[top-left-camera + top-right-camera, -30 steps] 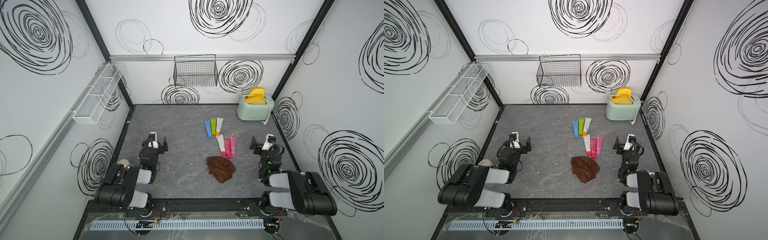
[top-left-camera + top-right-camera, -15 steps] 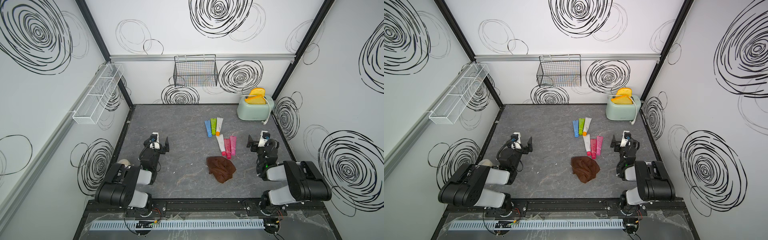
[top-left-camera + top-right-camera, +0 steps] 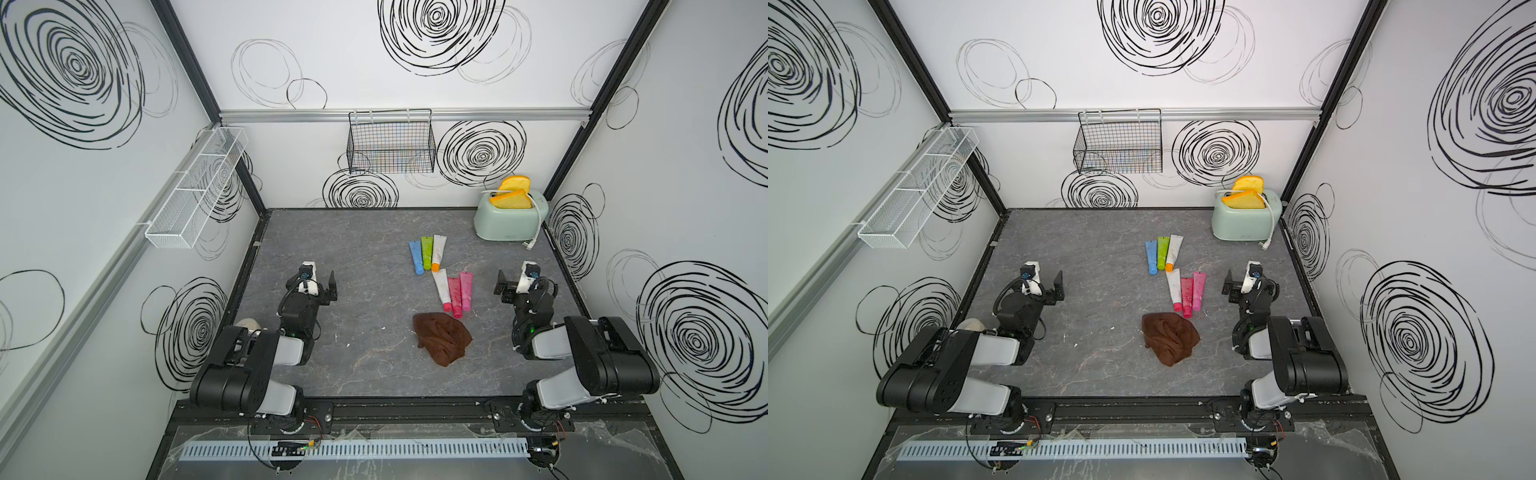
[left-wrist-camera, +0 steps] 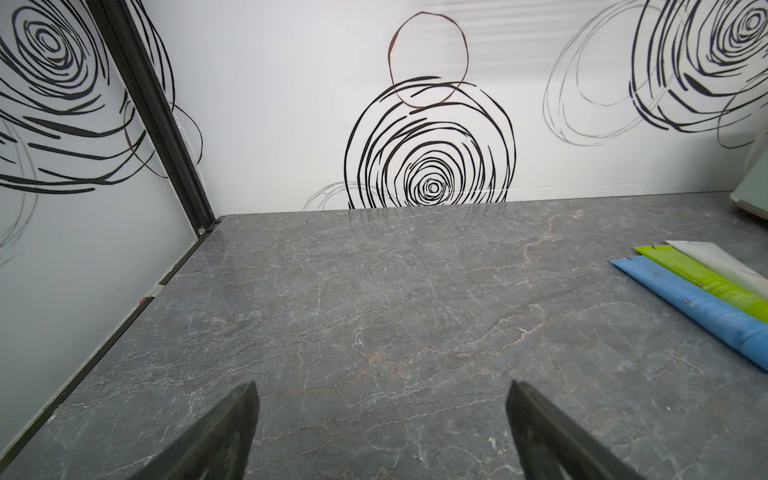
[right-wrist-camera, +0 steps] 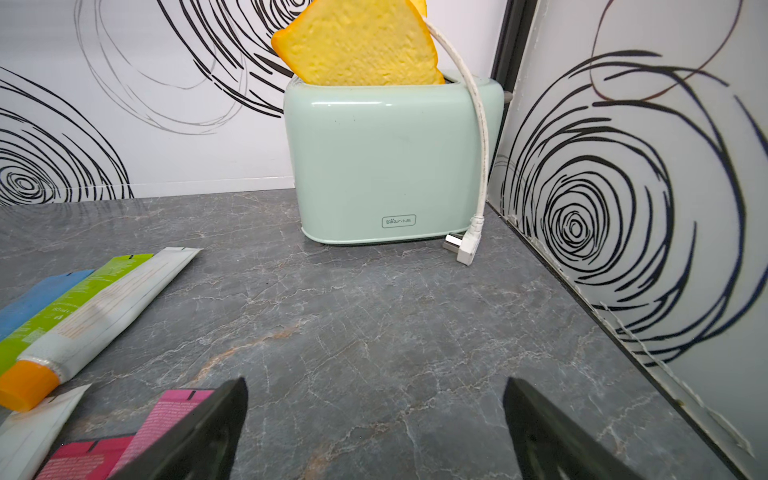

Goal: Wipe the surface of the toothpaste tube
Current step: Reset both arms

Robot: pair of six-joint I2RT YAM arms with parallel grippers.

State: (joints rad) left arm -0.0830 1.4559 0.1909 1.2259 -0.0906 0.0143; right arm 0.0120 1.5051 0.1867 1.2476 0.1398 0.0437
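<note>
- Grey marble-look tabletop (image 3: pixel 365 257) under left claw (image 4: pixel 380 390) and right claw (image 5: pixel 374 386); both gape wide, empty.
- Mint-green toaster (image 5: pixel 390 166) with yellow bread slices (image 5: pixel 357 45): dead ahead of right claw, well apart.
- Crumpled brown cloth (image 3: pixel 442 338): inboard of right claw, nearer its arm base.
- Six plastic toothpaste tubes (image 3: pixel 435 266), two rows: between claws, nearer right, untouched.

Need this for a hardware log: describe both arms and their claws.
The left arm and right arm have boxy black links joined by pale grey rounded segments. Black cables loop at each wrist beside a white camera module with a blue spot. The left claw and right claw are dark, flat and tapering.
</note>
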